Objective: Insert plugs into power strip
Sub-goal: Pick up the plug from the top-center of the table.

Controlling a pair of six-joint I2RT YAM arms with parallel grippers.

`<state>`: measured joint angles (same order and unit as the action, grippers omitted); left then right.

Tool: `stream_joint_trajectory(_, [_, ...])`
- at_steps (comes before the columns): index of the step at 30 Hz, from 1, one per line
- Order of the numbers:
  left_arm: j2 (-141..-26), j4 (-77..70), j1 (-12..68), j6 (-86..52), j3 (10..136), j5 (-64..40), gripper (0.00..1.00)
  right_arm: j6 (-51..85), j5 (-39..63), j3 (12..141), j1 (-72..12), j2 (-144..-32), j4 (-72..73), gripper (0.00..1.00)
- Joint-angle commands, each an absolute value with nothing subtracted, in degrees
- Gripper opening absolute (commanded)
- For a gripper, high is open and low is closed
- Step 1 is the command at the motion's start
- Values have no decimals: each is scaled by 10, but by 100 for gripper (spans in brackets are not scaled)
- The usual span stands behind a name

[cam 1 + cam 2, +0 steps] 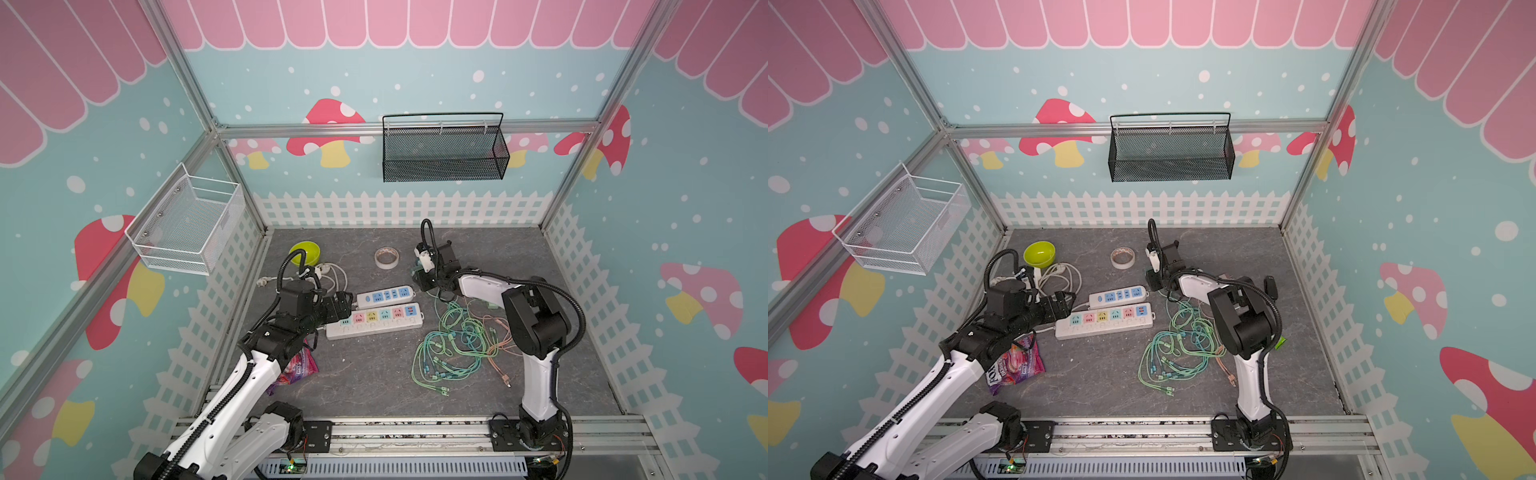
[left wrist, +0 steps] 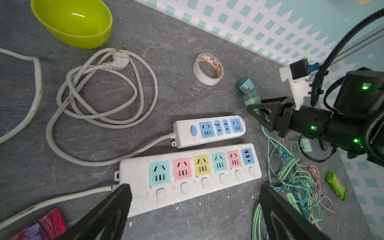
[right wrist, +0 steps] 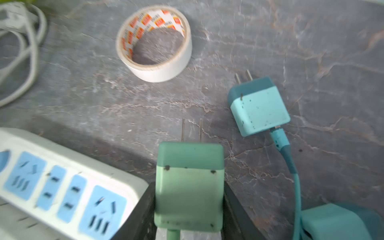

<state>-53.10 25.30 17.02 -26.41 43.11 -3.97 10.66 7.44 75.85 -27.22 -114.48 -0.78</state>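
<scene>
My right gripper (image 3: 189, 193) is shut on a mint green plug (image 3: 190, 162), prongs pointing forward, just past the end of the small blue-socket power strip (image 3: 133, 182). A teal plug (image 3: 258, 106) lies on the table beside it, and another teal plug (image 3: 340, 222) sits near the frame edge. In the left wrist view the held plug (image 2: 250, 99) is lifted off the table beyond the small strip (image 2: 182, 133). The long power strip (image 2: 137, 172) has pastel sockets, all empty. My left gripper (image 2: 195, 199) hangs open over the long strip's near edge, holding nothing.
Tangled green, teal and pink cables (image 1: 453, 340) lie right of the strips. A tape roll (image 1: 387, 257) and a green bowl (image 1: 304, 254) sit at the back. Coiled white cords (image 2: 99, 99) lie left of the strips. A snack bag (image 1: 1017, 365) lies under my left arm.
</scene>
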Motion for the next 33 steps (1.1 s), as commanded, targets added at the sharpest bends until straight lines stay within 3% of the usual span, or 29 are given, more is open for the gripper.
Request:
stream_joint_trajectory(1, [-542, 246, 171, -262, 457, -63, 97, 71, 112, 738, -281, -1095, 27, 38])
stream_joint_trajectory(23, [-629, 178, 171, -253, 518, -348, 95, -48, 253, 631, -344, -911, 50, 38])
stream_joint_trajectory(33, [-654, 145, 172, -282, 522, -414, 89, -87, 285, 595, -371, -862, 52, 38])
